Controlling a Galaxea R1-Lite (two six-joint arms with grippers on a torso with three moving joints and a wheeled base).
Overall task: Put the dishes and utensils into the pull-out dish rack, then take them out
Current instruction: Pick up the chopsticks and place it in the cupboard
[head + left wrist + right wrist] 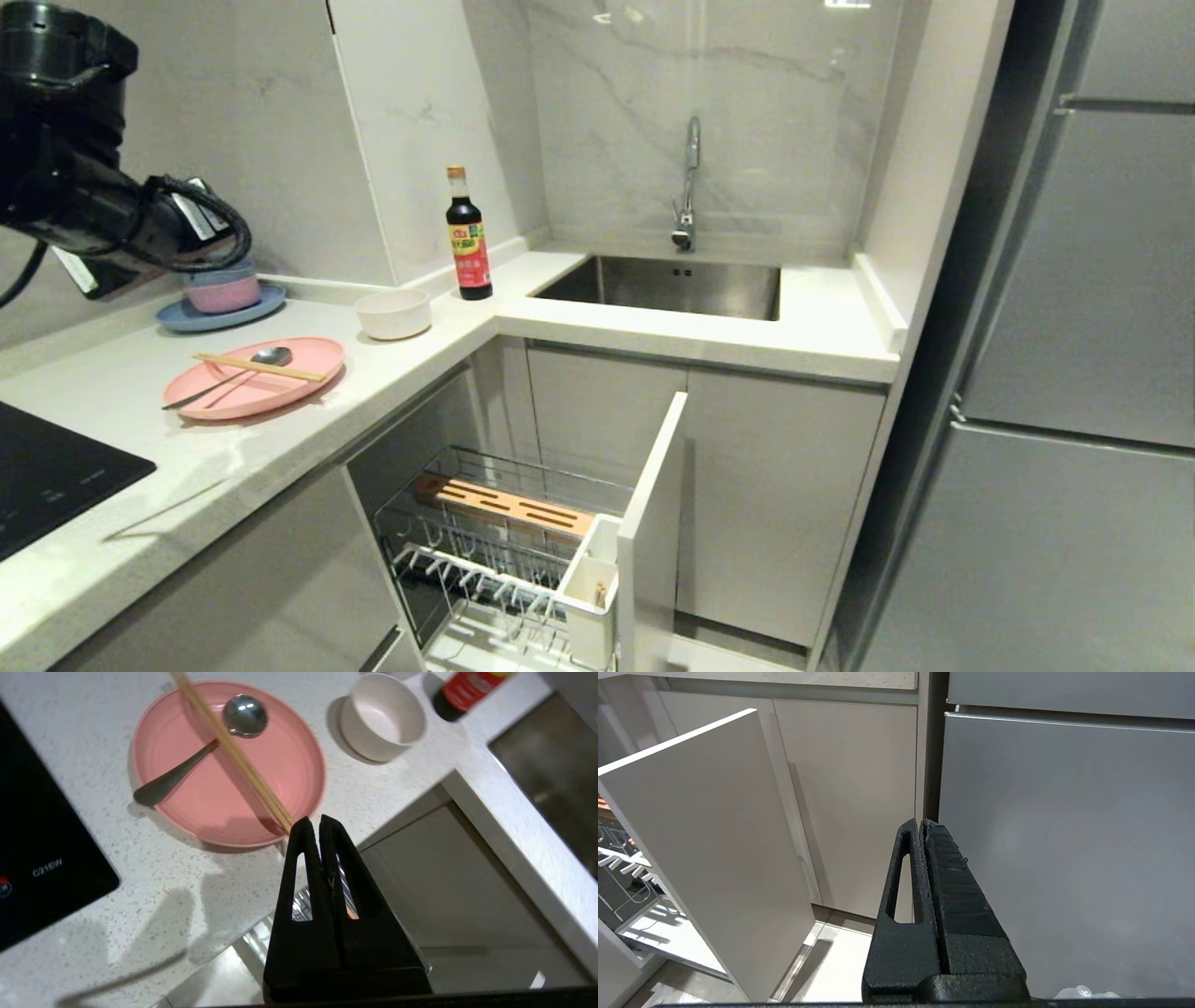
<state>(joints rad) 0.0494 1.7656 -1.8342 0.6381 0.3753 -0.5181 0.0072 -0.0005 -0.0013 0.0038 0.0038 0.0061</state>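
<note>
The left tool [312,823] is hanging with its fingers pressed together and empty above the bench [140,439] edge, just beside the pink plate [257,378]. The chopsticks [260,367] and spoon [233,371] are lying crossed on that plate, with the cream bowl [393,313] sitting to its right. Below, the dish rack [509,560] is standing pulled out. The right tool [923,825], likewise closed on nothing, is idling low by the cabinet front [714,858].
</note>
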